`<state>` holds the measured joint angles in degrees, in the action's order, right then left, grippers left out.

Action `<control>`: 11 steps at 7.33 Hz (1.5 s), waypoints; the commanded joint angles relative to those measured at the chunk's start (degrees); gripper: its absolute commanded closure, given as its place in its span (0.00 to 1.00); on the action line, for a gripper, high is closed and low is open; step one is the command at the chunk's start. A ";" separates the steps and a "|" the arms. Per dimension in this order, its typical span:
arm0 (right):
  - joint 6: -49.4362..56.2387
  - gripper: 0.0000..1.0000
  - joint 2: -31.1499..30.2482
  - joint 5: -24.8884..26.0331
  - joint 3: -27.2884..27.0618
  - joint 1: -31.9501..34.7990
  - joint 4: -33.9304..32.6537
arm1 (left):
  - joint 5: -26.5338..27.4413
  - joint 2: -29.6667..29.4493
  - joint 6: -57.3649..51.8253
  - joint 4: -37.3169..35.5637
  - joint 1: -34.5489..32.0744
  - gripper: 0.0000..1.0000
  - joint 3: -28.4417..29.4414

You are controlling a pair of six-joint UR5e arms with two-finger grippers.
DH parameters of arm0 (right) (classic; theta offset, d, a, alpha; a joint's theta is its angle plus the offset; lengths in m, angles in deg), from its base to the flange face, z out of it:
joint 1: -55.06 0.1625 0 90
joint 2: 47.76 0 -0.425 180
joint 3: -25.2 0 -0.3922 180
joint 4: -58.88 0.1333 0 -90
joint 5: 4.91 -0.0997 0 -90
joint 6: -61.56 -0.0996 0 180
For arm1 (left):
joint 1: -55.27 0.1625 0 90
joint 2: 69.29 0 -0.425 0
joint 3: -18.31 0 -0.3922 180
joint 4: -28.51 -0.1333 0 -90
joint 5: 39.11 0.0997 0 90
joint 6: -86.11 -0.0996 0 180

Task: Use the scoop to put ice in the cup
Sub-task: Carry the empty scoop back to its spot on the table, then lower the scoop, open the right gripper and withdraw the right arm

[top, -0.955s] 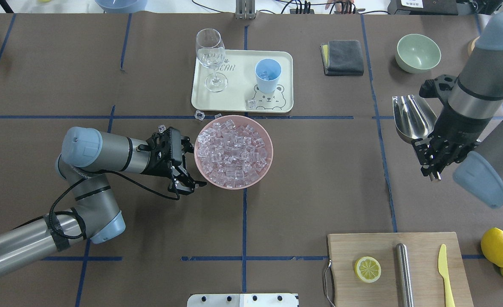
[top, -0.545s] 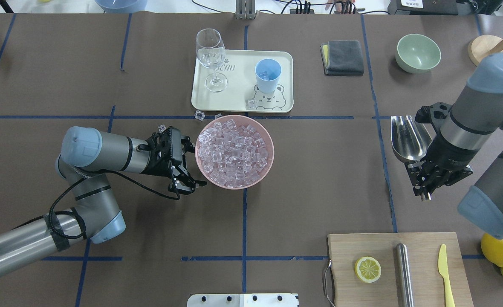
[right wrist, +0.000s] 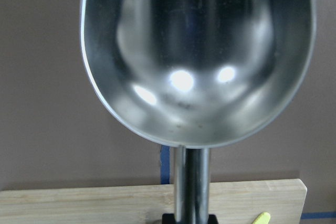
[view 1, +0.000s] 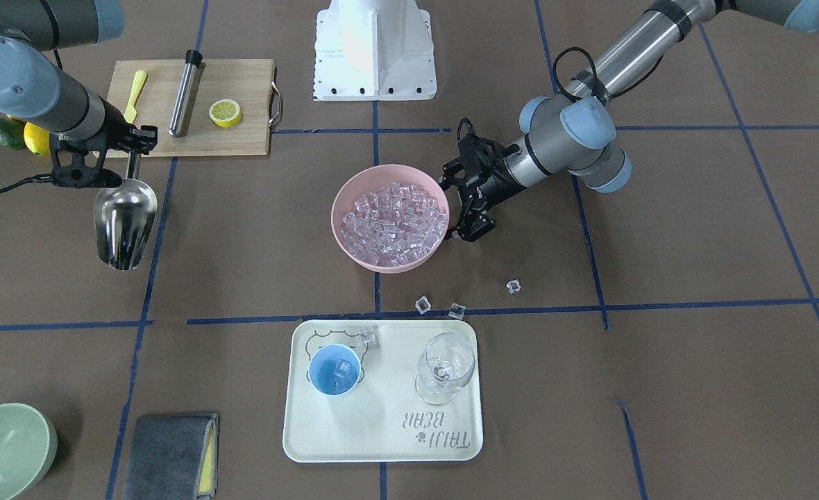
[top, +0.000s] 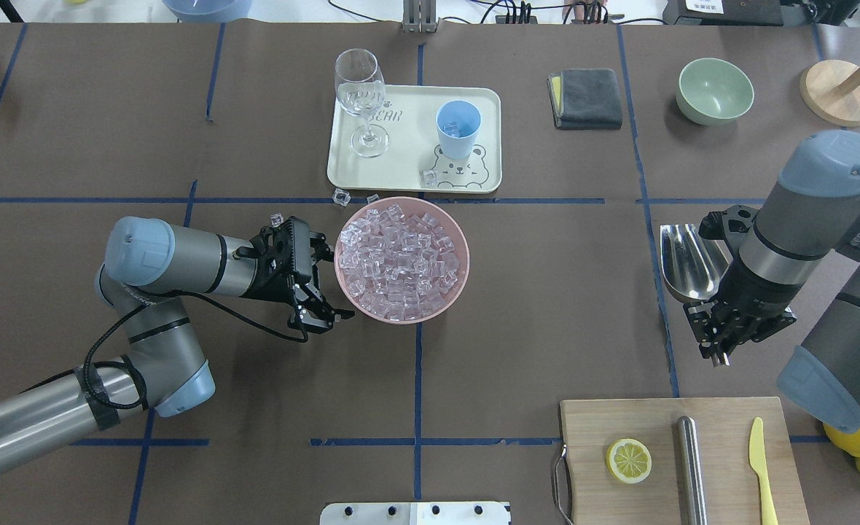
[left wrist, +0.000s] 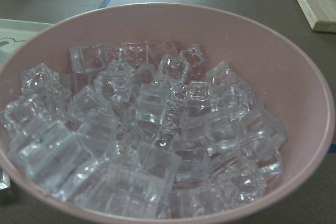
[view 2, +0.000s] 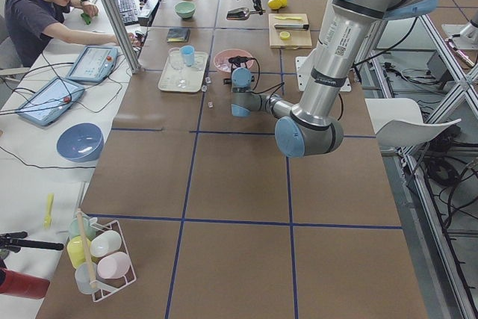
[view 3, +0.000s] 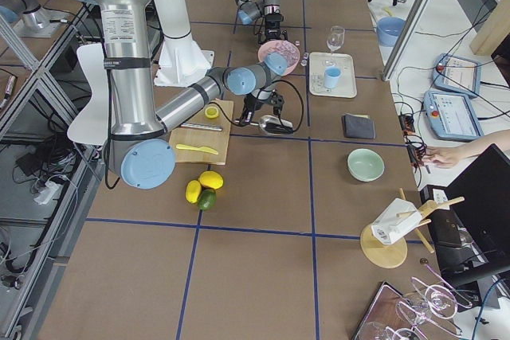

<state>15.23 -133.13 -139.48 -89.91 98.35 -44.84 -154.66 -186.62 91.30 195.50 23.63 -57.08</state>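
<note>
The ice (top: 401, 260) is a heap of clear cubes in a pink bowl (top: 459, 284) at the table's middle, and fills the left wrist view (left wrist: 147, 129). A few cubes lie in the light-blue cup (top: 458, 129) on a cream tray (top: 408, 131). My left gripper (top: 324, 286) is open and empty at the bowl's left wall. My right gripper (top: 725, 329) is shut on the thin handle of the steel scoop (top: 683, 262), far right of the bowl. The scoop's trough (right wrist: 197, 51) is empty.
Loose cubes lie on the table (top: 341, 195) and on the tray (top: 428, 177). A wine glass (top: 361, 102) stands on the tray. A cutting board (top: 721, 474) holds a lemon half, a steel cylinder and a yellow knife. A green bowl (top: 715, 90) and grey cloth (top: 587, 97) sit behind.
My right arm has carried the scoop toward the robot's side of the table and slightly left. The left arm and bowl have not moved.
</note>
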 commanded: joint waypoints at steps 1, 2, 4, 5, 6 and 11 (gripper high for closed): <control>-5.85 1.00 -0.76 0.45 3.30 -3.10 8.13 | 0.06 0.00 0.00 0.00 0.00 0.00 -0.10; -8.23 1.00 -2.68 0.45 4.97 -3.73 14.18 | -0.02 0.00 0.09 0.00 -0.08 0.00 -0.28; -13.07 1.00 -3.66 0.28 4.64 -3.91 18.54 | 0.06 0.00 0.09 0.00 -0.08 0.00 -0.37; -13.08 1.00 -3.84 0.45 4.90 -4.08 18.64 | 0.06 0.09 0.09 0.00 -0.08 0.00 -0.37; -12.39 1.00 -4.19 0.45 5.42 -4.43 18.64 | 0.06 0.09 0.00 0.00 0.00 0.00 -0.37; -11.68 0.00 -3.76 0.54 5.52 -4.97 18.55 | 0.06 0.18 -0.09 -0.09 0.00 0.00 -0.37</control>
<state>3.58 -137.15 -138.94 -84.46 93.47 -26.21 -154.60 -186.48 91.24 195.41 23.63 -57.44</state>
